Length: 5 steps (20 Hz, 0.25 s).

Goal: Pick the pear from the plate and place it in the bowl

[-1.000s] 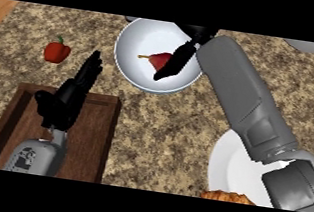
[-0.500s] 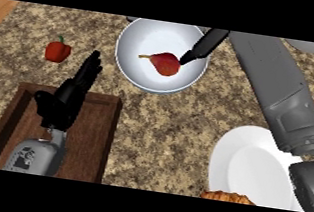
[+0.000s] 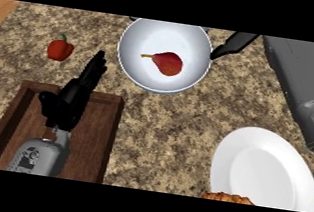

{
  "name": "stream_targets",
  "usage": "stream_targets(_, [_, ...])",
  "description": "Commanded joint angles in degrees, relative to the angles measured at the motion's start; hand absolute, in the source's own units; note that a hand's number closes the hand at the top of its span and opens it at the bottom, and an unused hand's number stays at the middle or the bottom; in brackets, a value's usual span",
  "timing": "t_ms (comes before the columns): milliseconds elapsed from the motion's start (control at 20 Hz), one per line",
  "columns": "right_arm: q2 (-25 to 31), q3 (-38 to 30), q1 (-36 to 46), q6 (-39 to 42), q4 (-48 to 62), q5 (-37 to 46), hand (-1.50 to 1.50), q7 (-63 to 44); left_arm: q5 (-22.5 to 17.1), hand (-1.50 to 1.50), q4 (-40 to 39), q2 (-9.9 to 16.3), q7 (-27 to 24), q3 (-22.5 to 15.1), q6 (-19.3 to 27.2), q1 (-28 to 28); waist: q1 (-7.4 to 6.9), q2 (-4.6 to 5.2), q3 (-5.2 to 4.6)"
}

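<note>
A red pear [image 3: 167,62] lies on its side inside the white bowl [image 3: 138,70] at the top middle of the counter. The white plate [image 3: 264,169] at the lower right has nothing on it. My right hand [image 3: 228,46] is open, its straight black fingers just past the bowl's right rim, apart from the pear. My left hand [image 3: 76,94] is open too, fingers pointing up, resting over the wooden tray.
A red bell pepper [image 3: 60,49] sits on the counter at the left. A dark wooden tray [image 3: 99,143] lies at the lower left under my left forearm. An orange object [image 3: 225,197] peeks in at the bottom edge beside the plate.
My right hand has drawn back to the right, from over the pear to outside the bowl's rim. The pear stays in the bowl. The left hand has not moved.
</note>
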State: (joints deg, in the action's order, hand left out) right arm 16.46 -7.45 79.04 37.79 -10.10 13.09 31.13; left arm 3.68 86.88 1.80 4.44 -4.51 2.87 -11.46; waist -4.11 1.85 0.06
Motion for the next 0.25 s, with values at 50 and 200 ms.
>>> stream_targets(50, [1.8, 0.4, -1.4, 11.4, -0.9, -0.3, -1.50, 6.2, 0.8, 0.00, -1.5, -1.1, -0.2, -0.5, 0.8, -1.4, 0.24, 0.18, 0.03])
stream_targets(200, [1.7, 1.7, -4.5, 11.0, -2.3, 0.4, -1.50, 7.9, 0.1, 0.00, 0.5, 0.1, 0.9, 0.5, 0.5, -0.7, -0.13, 0.04, 0.06])
